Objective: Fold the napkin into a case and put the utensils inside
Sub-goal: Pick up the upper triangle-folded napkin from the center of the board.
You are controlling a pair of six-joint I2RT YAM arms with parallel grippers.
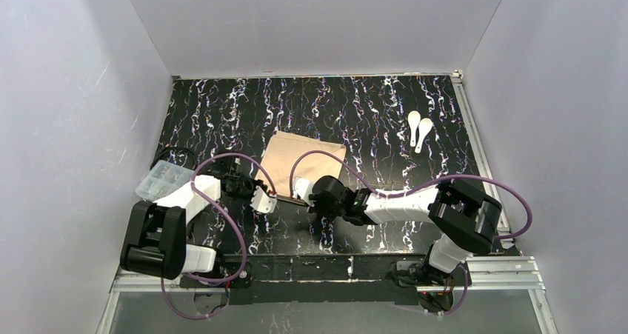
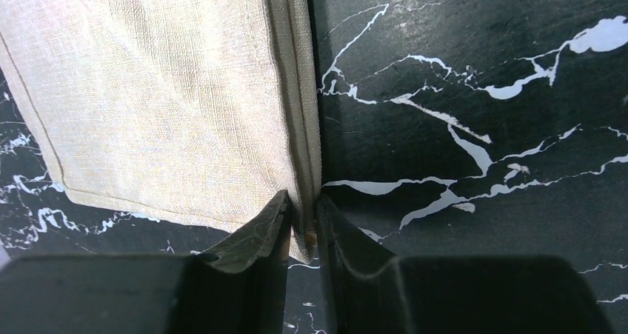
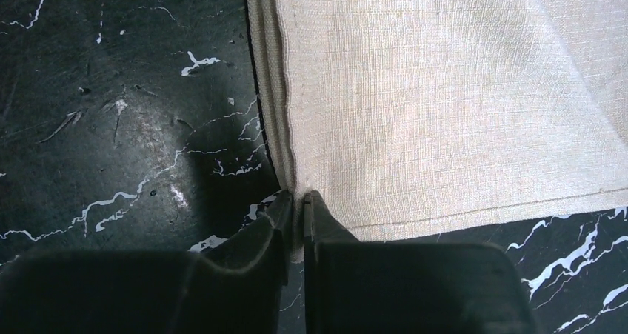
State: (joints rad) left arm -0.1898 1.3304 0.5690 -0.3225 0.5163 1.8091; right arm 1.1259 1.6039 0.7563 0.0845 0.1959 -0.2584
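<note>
The beige-tan napkin (image 1: 304,160) lies folded on the black marbled table, in the middle of the top view. My left gripper (image 1: 271,196) is shut on its near left corner; the left wrist view shows the layered cloth edge (image 2: 300,127) pinched between the fingers (image 2: 305,219). My right gripper (image 1: 298,195) is shut on the near right corner; the right wrist view shows the cloth (image 3: 437,97) running away from the shut fingers (image 3: 297,215). The two white utensils (image 1: 419,130) lie side by side at the far right, apart from the napkin.
A clear plastic compartment box (image 1: 163,180) sits at the left by the left arm. White walls close in the table on three sides. A metal rail (image 1: 474,138) runs along the right edge.
</note>
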